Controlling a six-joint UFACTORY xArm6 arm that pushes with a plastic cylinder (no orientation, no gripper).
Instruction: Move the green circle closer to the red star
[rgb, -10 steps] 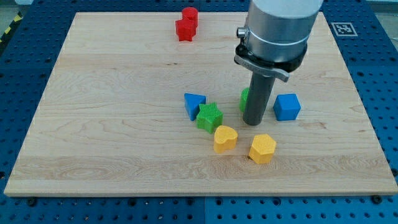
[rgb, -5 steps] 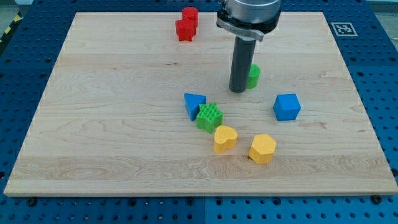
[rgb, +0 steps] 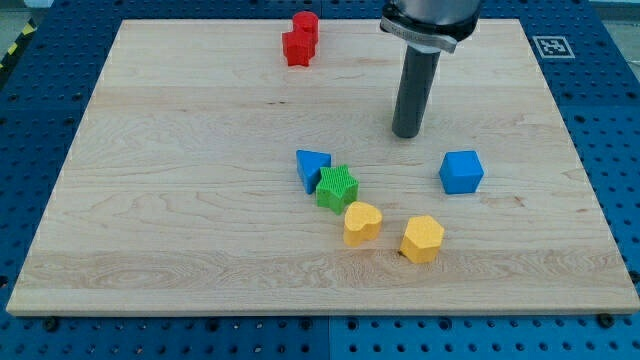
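Observation:
The green circle does not show in the camera view; the rod stands where it last showed and may hide it. My tip (rgb: 406, 133) rests on the board right of centre, in the upper half. Two red blocks touch each other near the view's top edge: the lower one (rgb: 297, 48) looks like the red star, and the upper one (rgb: 306, 24) is a small red block of unclear shape. They lie well up and to the left of my tip.
A blue triangle (rgb: 311, 168), a green star (rgb: 337, 188) and a yellow heart (rgb: 362, 222) sit in a cluster below and left of my tip. A yellow hexagon (rgb: 422, 239) lies lower right of them. A blue cube (rgb: 461, 172) lies lower right of my tip.
The rod moved up the view, then a little to the right. The green circle was pushed up the board and is now out of sight behind the rod.

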